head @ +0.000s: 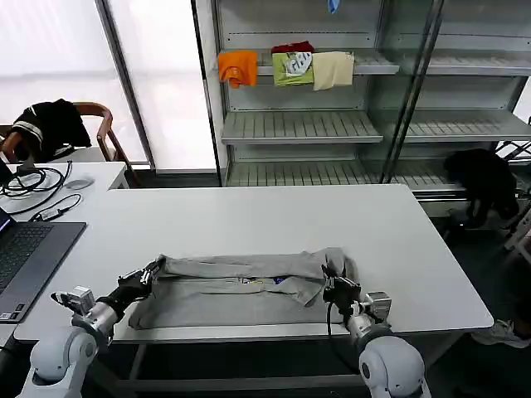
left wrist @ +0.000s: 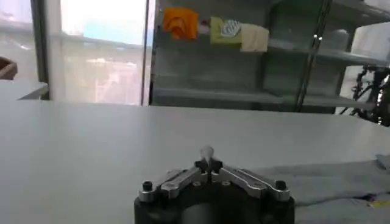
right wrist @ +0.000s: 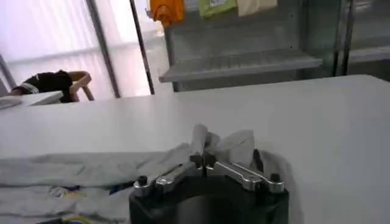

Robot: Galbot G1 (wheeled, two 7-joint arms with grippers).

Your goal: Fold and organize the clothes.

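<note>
Grey shirt [head: 241,290]: lies part-folded along the table's [head: 274,217] near edge, multicolour print showing, no lettering readable. Left gripper [head: 152,270]: arm low from the near-left corner, fingers pinched on the shirt's left end. Right gripper [head: 333,282]: arm low at the near edge, fingers clamped on bunched cloth at the shirt's right end. Folded garments [head: 286,68]: far shelf.

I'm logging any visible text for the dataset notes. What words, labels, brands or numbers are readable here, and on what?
No text reads clearly.
Grey shirt held at both ends by the left gripper and the right gripper: small multicolour print, too small to read.
Green folded garment on the shelf: white printed marking, too blurred to read.
Laptop: key legends too small to read.
</note>
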